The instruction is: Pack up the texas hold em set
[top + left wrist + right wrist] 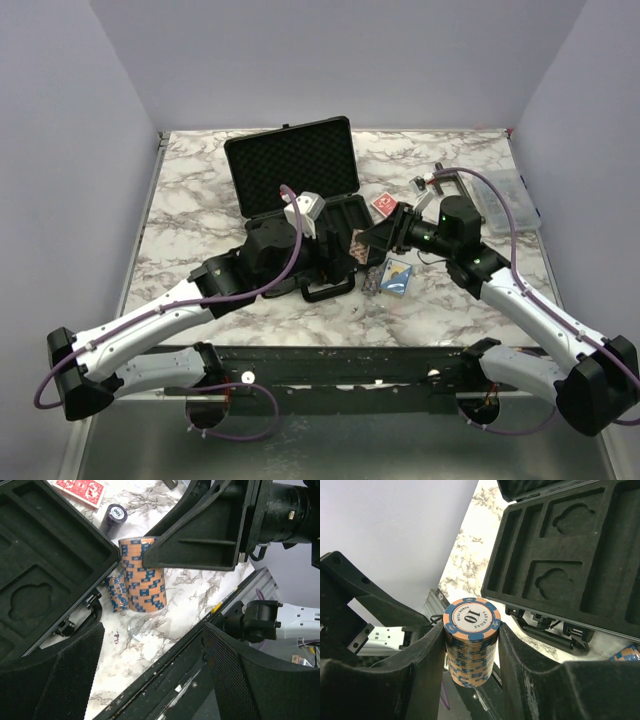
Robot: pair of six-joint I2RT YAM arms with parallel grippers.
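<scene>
One marbled tabletop (190,190), pale lavender walls (350,60)

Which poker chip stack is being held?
The tall orange-and-blue chip stack, clamped in the right gripper; the shorter orange-and-blue stack and the black stack sit ungripped.

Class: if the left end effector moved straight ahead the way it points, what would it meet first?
Probably the chip stack held by the right end effector; depth is unclear, so it might reach the table beneath first.
</scene>
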